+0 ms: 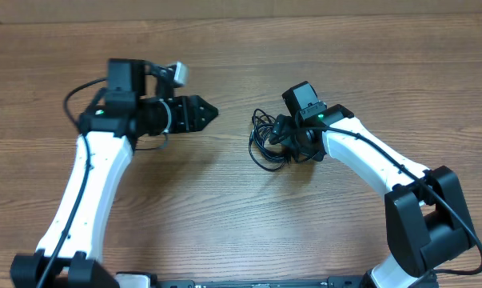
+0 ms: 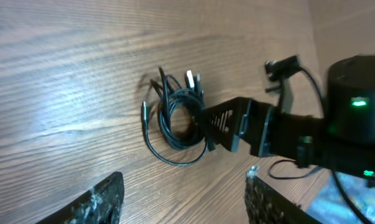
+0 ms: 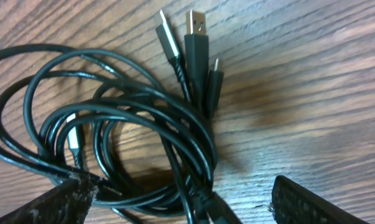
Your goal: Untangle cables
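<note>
The cables [image 1: 264,142] lie as one small tangle of thin black loops on the wooden table, right of centre. In the right wrist view the cables [image 3: 143,124] fill the left and middle of the frame, with three plugs [image 3: 196,37] fanned out at the top. My right gripper [image 3: 181,183] is open, low over the tangle, several strands running between its fingers; the left finger [image 3: 56,202] touches the loops. From overhead the right gripper [image 1: 284,140] covers the tangle's right side. My left gripper [image 1: 207,112] is open and holds nothing, well left of the cables [image 2: 175,115], its fingers [image 2: 106,199] above bare wood.
The table's far edge [image 1: 241,10] runs along the top of the overhead view. The right arm's base [image 1: 370,285] stands at the front right, the left arm's base [image 1: 57,268] at the front left. A thick arm wire [image 1: 73,100] loops beside the left wrist.
</note>
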Controlling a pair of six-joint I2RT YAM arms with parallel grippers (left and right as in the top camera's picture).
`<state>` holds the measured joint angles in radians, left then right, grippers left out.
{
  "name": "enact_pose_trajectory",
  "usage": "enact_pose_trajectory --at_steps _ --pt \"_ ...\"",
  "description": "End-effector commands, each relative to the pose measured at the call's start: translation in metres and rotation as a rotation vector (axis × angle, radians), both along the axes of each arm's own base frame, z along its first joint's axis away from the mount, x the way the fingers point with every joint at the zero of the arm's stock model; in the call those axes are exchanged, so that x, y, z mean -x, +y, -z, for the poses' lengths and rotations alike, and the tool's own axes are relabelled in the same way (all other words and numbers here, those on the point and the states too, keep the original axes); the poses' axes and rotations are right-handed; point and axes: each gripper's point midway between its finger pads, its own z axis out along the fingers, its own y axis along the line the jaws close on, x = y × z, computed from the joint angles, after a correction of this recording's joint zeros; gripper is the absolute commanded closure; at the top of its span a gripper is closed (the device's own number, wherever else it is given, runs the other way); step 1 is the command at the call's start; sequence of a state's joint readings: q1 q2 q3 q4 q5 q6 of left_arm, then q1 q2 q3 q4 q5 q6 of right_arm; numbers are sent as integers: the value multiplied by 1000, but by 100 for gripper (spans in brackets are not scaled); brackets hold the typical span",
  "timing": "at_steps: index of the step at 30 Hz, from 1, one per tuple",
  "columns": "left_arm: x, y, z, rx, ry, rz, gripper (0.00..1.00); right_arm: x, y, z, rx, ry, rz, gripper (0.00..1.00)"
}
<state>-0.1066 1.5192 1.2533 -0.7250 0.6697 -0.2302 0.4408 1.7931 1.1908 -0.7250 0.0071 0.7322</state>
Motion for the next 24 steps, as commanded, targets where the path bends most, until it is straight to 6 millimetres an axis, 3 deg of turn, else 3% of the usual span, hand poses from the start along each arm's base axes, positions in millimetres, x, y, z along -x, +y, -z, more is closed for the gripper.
enact_pose_trajectory --at_steps 1,8,14,24 --pt "-7 -21 24 -28 27 44 37 3 4 1 -28 16 -15 9" --pt "-34 -53 61 -77 25 6 36 1 -20 3 -60 69 54 8" --pt "-57 -86 91 -127 -51 3 51 5 -37 5 -71 115 100 3" --pt "-76 -100 155 -188 -14 -89 49 14 -39 10 -55 139 75 2"
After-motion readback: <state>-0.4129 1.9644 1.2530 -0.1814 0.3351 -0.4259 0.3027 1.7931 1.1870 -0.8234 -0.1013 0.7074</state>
